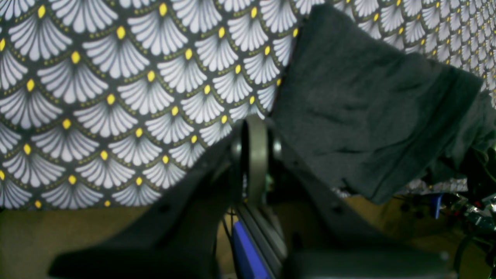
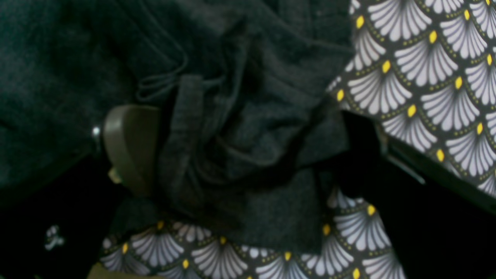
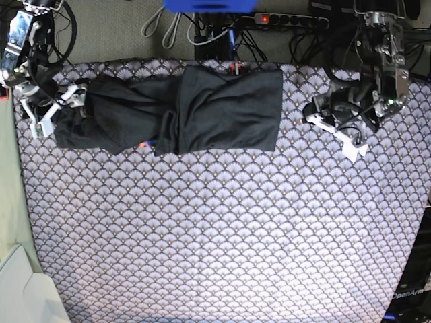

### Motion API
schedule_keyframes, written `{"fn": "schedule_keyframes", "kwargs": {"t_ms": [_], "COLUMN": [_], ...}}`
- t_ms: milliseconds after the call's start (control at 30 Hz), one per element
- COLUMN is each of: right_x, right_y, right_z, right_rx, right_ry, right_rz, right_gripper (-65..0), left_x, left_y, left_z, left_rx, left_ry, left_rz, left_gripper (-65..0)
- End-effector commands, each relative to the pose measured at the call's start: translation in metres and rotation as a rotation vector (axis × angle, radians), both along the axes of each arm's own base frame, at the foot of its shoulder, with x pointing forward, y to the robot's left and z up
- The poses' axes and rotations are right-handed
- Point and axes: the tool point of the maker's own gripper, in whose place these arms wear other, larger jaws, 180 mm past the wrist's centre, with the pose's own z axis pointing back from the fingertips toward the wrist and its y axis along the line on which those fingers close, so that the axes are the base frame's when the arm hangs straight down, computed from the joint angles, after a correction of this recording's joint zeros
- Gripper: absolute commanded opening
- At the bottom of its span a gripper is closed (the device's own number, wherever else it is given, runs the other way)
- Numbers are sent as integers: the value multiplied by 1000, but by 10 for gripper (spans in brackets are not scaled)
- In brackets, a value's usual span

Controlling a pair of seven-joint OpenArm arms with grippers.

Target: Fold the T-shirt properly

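Observation:
The dark charcoal T-shirt [image 3: 222, 108] lies crumpled across the far part of the table, its right half folded over the middle. A bit of coloured print [image 3: 143, 143] peeks out at the fold. My right gripper [image 3: 57, 108] is at the shirt's left end. In the right wrist view it [image 2: 240, 147] stands open, with bunched shirt fabric [image 2: 240, 116] between its olive pad [image 2: 128, 147] and the other finger. My left gripper [image 3: 311, 111] hangs just right of the shirt's right edge. In the left wrist view it [image 1: 254, 131] is shut and empty, with the shirt [image 1: 368, 108] beside it.
The purple-white scallop-patterned cloth [image 3: 222, 235] covers the whole table. Cables and a power strip [image 3: 289, 20] lie behind the far edge, by a blue object [image 3: 209, 5]. A white box [image 3: 20, 289] sits off the table's near left corner.

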Motion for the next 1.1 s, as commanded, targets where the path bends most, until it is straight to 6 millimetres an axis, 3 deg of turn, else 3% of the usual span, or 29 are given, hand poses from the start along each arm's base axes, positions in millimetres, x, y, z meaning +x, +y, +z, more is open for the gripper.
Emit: {"fn": "schedule_keyframes", "kwargs": {"t_ms": [0,200,333,433,633,867,1067], "right_x": [-15,-5,-9,-12,-8,-8,-8], "right_y": [4,4,-1,-12,-7,-11,-13], "right_z": [-12,-8,-22,-30,-33,-32,-31], "right_rx": [-8,-6,-4,-12,-12,-24,-26], "right_ry": [83,64,174,263,284,285,285], "right_rz": [34,33,25,18,41,45,42], "right_gripper": [-40,-221,-308,-323,-344,-563,-542], "left_x": [6,7,5,5,5,5,5], "left_y": [-1,-1,-1,-1,-1,-1,-2], "left_z": [9,9,8,8,8,8,9], "left_rx": [-23,-24,-21,-21,-23,-21,-23], "left_ry": [-20,-21,-18,-18,-18,-17,-21], "left_rz": [12,12,12,12,12,12,10], "left_gripper": [-650,-650,-650,-650,-650,-650,-650]}}
